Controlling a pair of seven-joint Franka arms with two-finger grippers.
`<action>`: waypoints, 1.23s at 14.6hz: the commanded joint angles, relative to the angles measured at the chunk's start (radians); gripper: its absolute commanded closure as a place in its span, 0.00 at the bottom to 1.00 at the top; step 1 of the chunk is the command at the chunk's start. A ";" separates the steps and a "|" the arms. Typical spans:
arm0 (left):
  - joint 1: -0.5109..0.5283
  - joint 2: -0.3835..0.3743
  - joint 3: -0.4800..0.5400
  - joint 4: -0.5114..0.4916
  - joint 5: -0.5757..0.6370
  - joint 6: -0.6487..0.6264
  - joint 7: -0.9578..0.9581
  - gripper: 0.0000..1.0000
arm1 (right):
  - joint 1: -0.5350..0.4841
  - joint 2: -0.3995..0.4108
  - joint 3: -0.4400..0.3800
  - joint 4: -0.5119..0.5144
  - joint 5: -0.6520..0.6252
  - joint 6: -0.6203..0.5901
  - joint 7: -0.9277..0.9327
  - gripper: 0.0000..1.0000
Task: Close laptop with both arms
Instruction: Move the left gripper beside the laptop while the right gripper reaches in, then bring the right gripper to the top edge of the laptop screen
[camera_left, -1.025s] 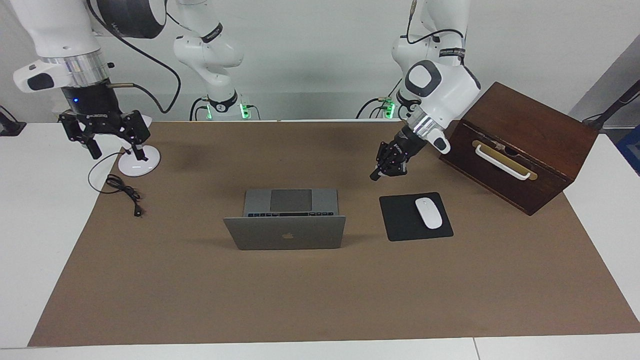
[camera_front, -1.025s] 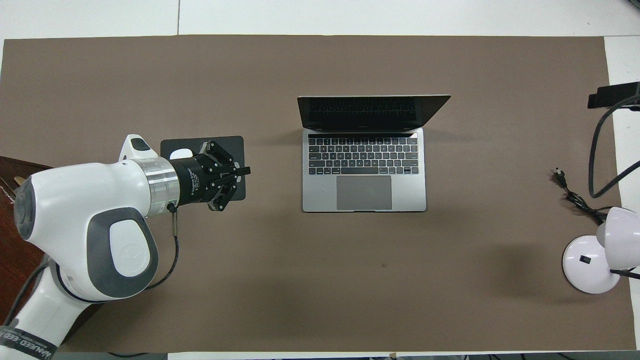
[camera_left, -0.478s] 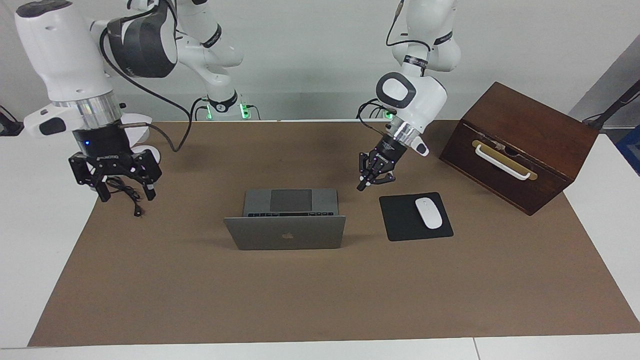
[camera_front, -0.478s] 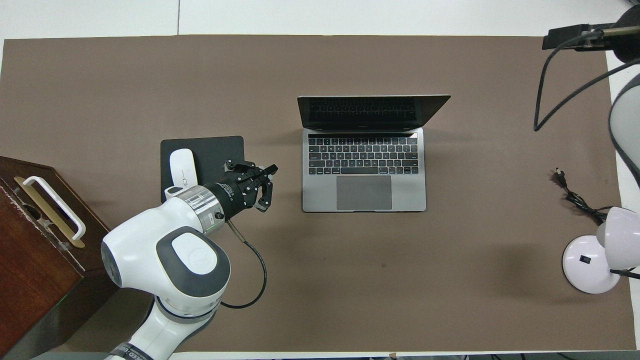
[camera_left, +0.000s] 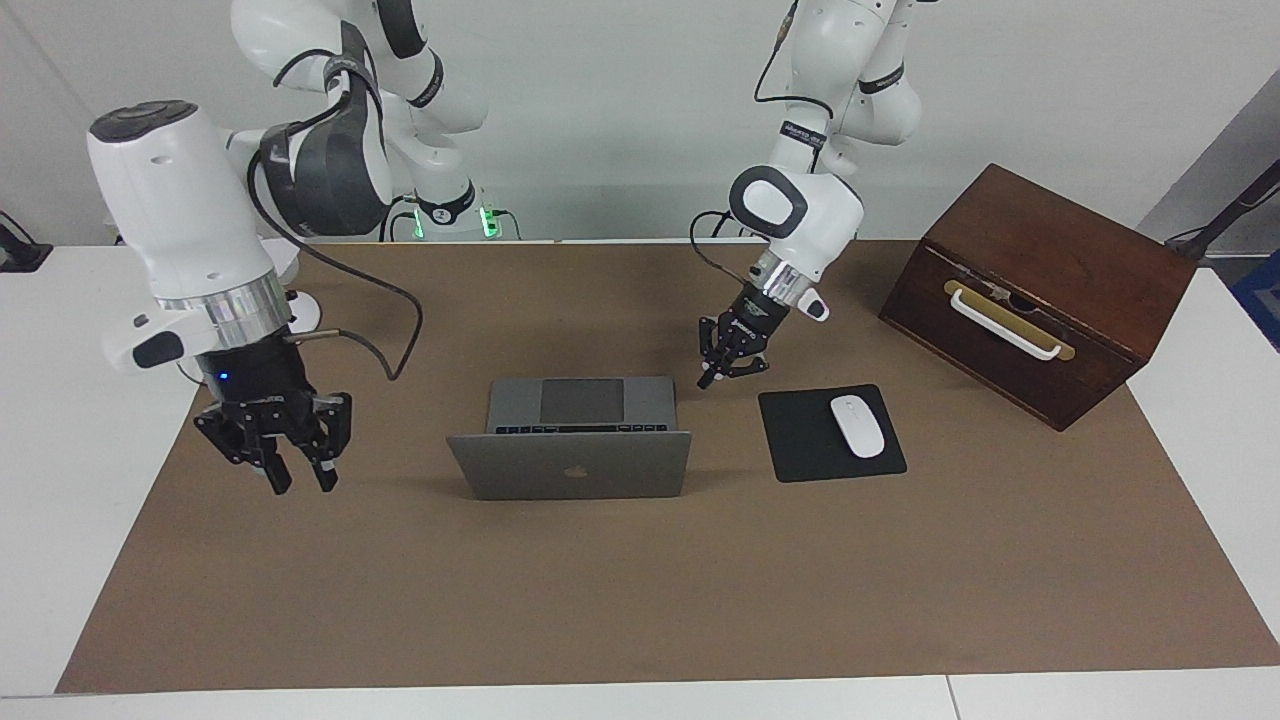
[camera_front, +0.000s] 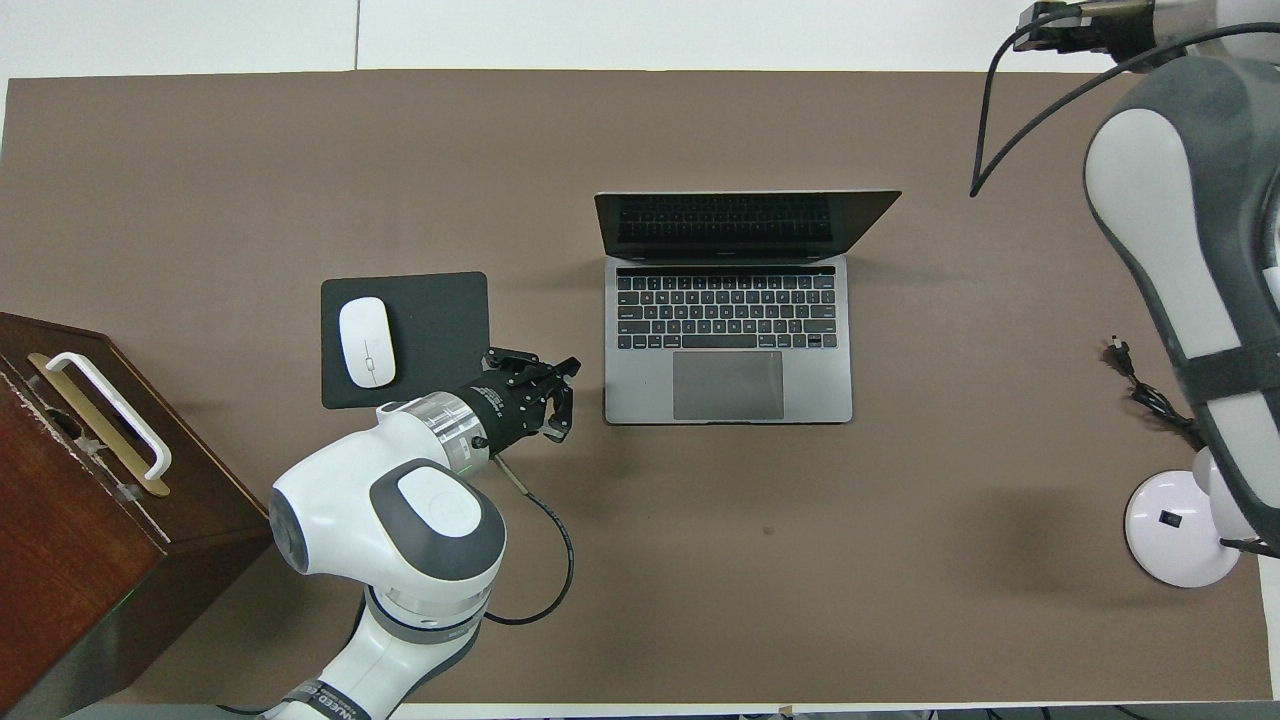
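The silver-grey laptop (camera_left: 570, 465) (camera_front: 728, 330) stands open in the middle of the brown mat, its lid upright and the apple logo facing away from the robots. My left gripper (camera_left: 712, 378) (camera_front: 570, 368) is shut, fingertips together, low over the mat just beside the laptop base's corner nearest the robots, between the base and the mouse pad. It holds nothing. My right gripper (camera_left: 303, 486) hangs over the mat toward the right arm's end, about level with the lid and well apart from it. Its fingers point down with a narrow gap and nothing between them.
A black mouse pad (camera_left: 800, 440) with a white mouse (camera_left: 857, 426) lies beside the laptop toward the left arm's end. A dark wooden box (camera_left: 1040, 290) with a white handle stands past it. A white lamp base (camera_front: 1180, 530) and black cable (camera_front: 1150, 395) lie at the right arm's end.
The right arm swung down from over the lamp toward the laptop's side, its fingers narrowing. The left gripper, still shut, slid from by the mouse pad toward the laptop's base corner.
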 joint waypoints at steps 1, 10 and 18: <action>-0.063 0.058 0.011 0.041 -0.031 0.059 -0.009 1.00 | 0.045 0.062 -0.006 0.064 -0.034 0.025 0.066 1.00; -0.098 0.155 0.011 0.110 -0.031 0.093 -0.009 1.00 | 0.162 0.115 0.009 0.063 -0.202 -0.035 0.155 1.00; -0.141 0.184 0.011 0.119 -0.031 0.122 -0.009 1.00 | 0.246 0.177 0.043 0.071 -0.196 -0.041 0.219 1.00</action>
